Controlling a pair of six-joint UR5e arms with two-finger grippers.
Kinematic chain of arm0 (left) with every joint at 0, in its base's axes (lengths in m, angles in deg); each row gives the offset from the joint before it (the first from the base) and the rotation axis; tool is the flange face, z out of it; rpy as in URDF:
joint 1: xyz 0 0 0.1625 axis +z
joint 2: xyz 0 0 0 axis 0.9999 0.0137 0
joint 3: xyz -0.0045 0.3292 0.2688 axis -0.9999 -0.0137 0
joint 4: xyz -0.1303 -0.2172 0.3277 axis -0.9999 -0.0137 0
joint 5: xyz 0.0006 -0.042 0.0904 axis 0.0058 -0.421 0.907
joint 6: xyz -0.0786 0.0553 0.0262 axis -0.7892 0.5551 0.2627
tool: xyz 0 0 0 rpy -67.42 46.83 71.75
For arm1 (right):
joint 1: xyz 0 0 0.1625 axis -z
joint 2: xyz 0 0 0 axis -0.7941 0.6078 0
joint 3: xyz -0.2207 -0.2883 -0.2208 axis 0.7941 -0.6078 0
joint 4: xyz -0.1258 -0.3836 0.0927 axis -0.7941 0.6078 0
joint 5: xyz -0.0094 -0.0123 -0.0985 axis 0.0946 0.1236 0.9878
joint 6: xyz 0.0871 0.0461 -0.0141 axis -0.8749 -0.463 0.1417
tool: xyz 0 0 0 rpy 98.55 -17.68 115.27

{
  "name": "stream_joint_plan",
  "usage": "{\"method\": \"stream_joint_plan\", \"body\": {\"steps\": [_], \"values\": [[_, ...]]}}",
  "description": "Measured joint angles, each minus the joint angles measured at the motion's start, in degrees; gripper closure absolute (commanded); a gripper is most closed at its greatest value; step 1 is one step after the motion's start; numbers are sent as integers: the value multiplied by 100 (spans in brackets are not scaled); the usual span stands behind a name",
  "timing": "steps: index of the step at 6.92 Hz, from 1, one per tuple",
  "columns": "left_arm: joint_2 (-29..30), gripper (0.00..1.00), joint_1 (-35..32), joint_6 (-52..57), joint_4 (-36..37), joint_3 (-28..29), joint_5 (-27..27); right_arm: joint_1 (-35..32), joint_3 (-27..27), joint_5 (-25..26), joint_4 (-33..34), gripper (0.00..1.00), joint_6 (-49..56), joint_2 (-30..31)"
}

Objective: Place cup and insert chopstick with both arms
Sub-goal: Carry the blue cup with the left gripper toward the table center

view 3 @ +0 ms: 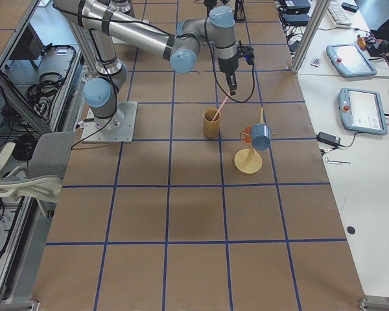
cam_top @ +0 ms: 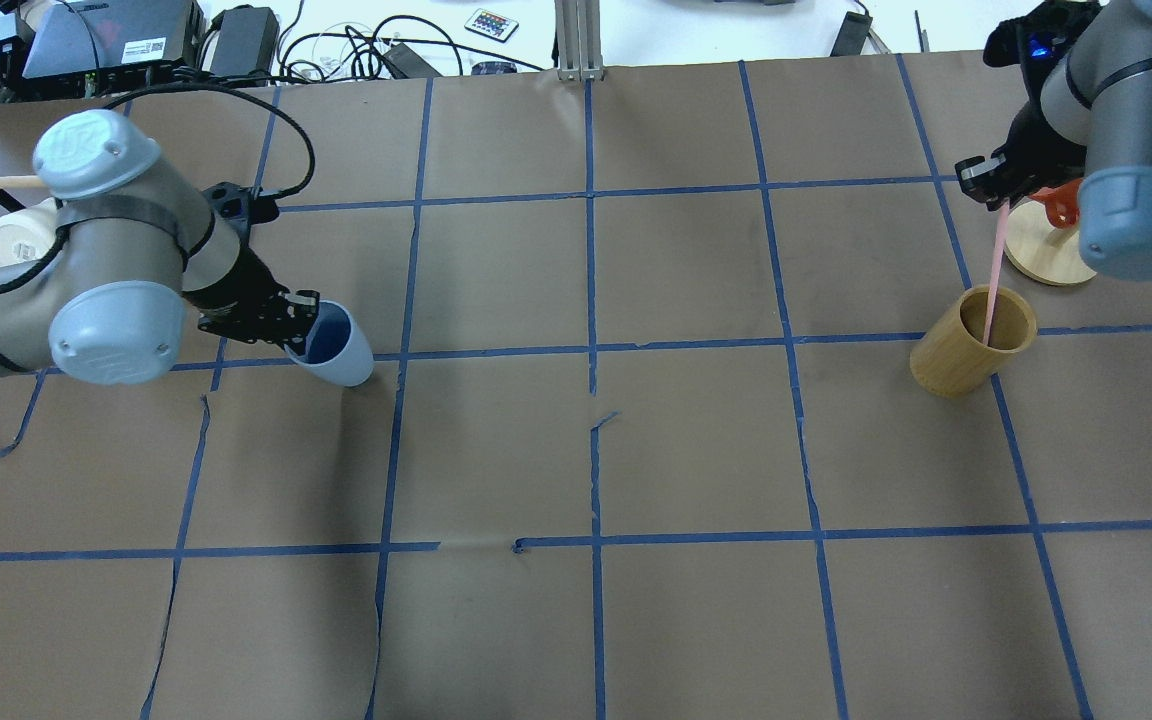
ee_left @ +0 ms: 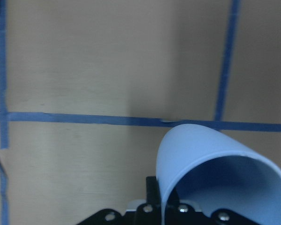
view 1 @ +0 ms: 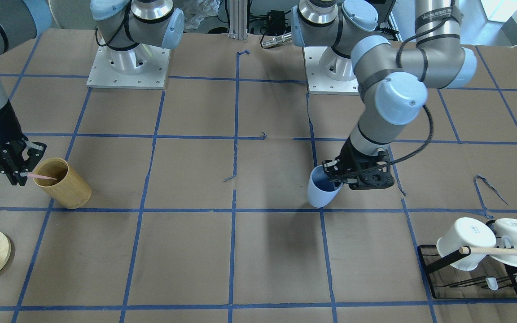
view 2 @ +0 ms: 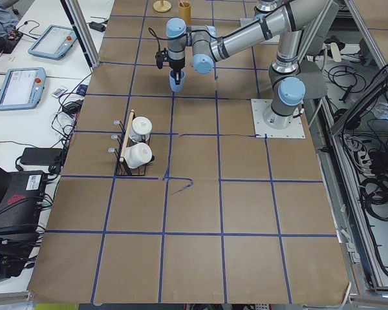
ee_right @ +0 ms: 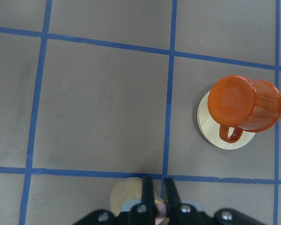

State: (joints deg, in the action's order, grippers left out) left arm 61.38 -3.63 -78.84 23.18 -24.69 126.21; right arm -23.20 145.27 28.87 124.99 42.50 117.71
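Gripping the light-blue cup (cam_top: 341, 352) by its rim, my left gripper (cam_top: 288, 318) holds it tilted over the table (cam_top: 586, 450); my right gripper (cam_top: 998, 192) pinches 1 pink chopstick (cam_top: 994, 262), tip inside the bamboo holder (cam_top: 954, 368).

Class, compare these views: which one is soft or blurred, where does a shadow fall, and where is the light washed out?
Left wrist view: soft, the blue cup and tape lines fuzzy. Front-facing view: a broad faint shadow on the table near that cup. Overhead view: the strip beyond the table is washed out white. Right wrist view: sharp, the orange mug crisp.
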Motion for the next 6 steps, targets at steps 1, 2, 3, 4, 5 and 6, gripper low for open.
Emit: {"method": "stream_joint_plan", "body": {"steps": [1,2,3,4,5,6], "values": [[100,100,-552,-810,28,169,-2,1,-240,-22,-317,100,3,48],[217,100,-1011,-1449,105,266,4,-1,-564,-96,-691,100,3,68],[341,100,-1316,-1854,198,296,-2,-7,-933,-189,-1066,100,-3,74],[447,100,-1523,-2121,248,292,-24,-15,-1281,-280,-1361,100,-10,76],[553,100,-1667,-2276,293,294,-43,-24,-1552,-421,-1535,100,-31,75],[644,100,-1732,-2358,331,299,-54,-33,-1685,-611,-1579,100,-62,67]]}}
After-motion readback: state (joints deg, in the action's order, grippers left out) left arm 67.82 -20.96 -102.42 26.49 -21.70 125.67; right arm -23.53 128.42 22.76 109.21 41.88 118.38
